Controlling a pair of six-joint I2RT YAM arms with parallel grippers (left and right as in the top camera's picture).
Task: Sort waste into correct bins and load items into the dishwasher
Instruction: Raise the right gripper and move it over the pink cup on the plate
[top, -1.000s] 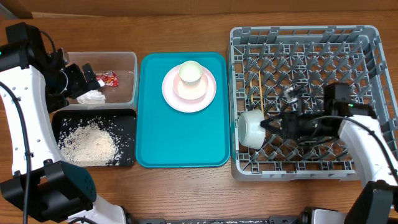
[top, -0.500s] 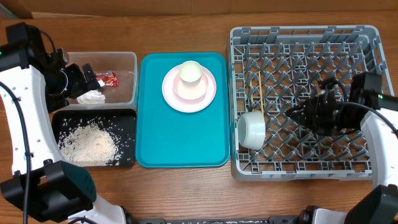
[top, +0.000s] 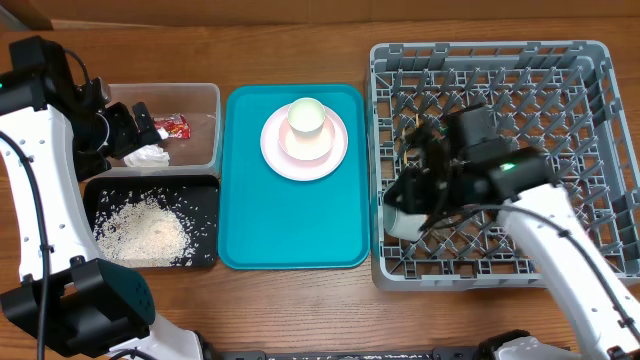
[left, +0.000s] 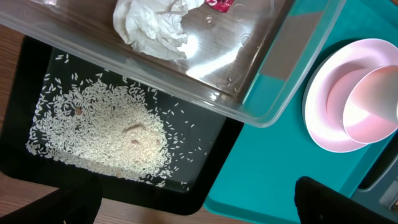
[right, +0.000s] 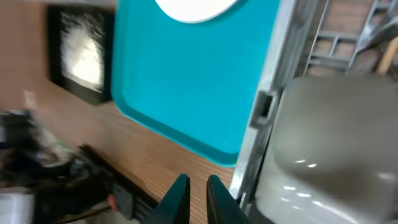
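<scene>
A light pink plate (top: 304, 143) with a small light pink cup (top: 306, 115) on it sits on the teal tray (top: 290, 220). A white bowl (top: 400, 220) lies in the left front of the grey dish rack (top: 590, 60). My right gripper (top: 408, 190) hovers over that bowl. In the right wrist view the right gripper (right: 198, 198) is shut with nothing between its fingers, and the bowl (right: 336, 143) is just to its right. The napkin (left: 155, 25) and red wrapper (left: 219, 5) lie in the clear tub (top: 205, 95). Rice (left: 102, 134) fills the black tray (top: 205, 250). My left gripper (left: 199, 205) is open above the trays.
The teal tray (right: 186, 68) lies between the bins and the rack. Bare wooden table runs along the front edge. The rack's upright pegs stand all around my right arm.
My right arm has shifted a little to the left, over the bowl, and its jaws have narrowed. The left arm has not moved.
</scene>
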